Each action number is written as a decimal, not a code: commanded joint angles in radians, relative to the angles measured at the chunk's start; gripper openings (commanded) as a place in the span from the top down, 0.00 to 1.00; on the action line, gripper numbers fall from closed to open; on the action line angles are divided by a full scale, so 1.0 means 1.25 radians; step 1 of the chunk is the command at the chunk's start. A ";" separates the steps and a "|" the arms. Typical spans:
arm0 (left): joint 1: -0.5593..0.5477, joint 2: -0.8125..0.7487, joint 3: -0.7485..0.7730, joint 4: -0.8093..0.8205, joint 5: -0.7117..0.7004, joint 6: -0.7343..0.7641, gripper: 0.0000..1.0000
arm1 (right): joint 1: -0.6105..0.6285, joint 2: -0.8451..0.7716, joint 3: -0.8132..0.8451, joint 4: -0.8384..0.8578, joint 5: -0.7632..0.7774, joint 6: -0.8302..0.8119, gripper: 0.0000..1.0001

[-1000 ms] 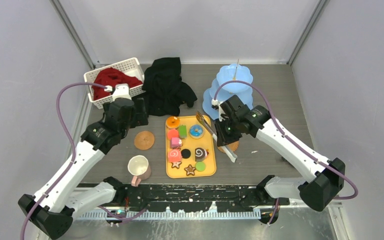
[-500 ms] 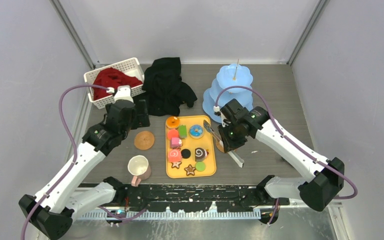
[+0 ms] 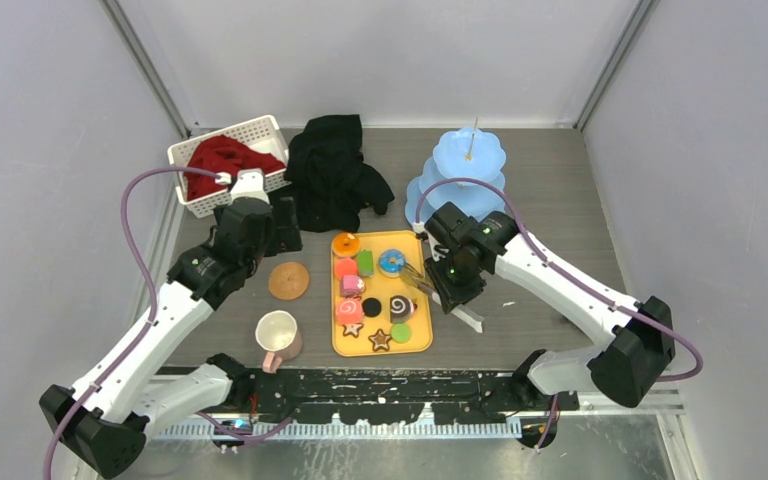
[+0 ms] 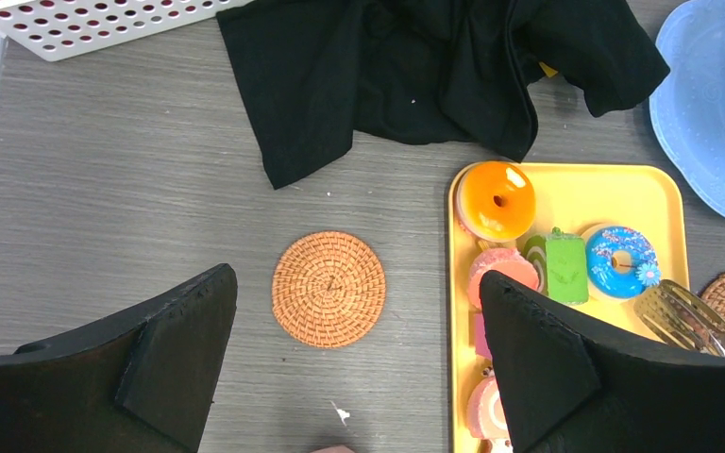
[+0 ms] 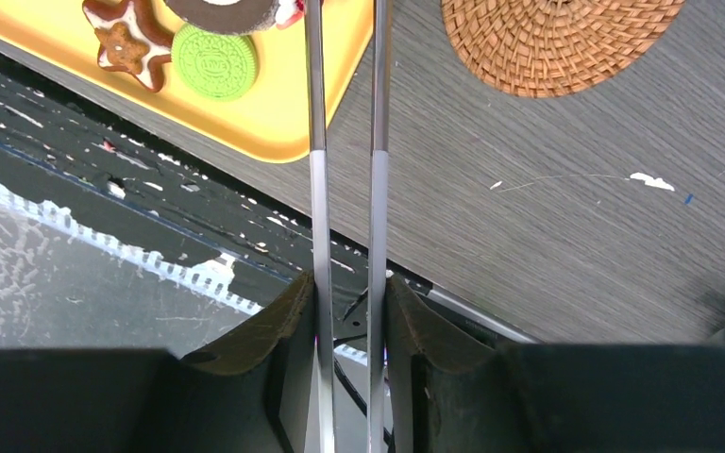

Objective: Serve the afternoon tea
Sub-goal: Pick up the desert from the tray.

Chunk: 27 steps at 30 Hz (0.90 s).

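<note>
Small toy sweets lie on a yellow tray: an orange donut, a blue donut, a green block, a chocolate swirl roll, a star cookie and a green cookie. The pale-blue tiered stand is at the back right. The pink-handled cream mug stands front left. No grey metal mug shows. My right gripper is shut on metal tongs, whose tips reach over the tray's right side by the blue donut. My left gripper is open and empty above a wicker coaster.
A black cloth lies at the back centre. A white basket with red cloth is back left. A second wicker coaster lies right of the tray, under my right arm. The table's front edge runs just below the tray.
My right gripper has moved a little nearer with the tongs, bringing their tips over the tray's right side. The left arm has barely moved.
</note>
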 commanded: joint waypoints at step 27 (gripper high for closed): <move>0.003 0.006 0.005 0.062 -0.003 0.043 0.01 | 0.015 0.021 0.048 0.141 0.079 -0.052 0.54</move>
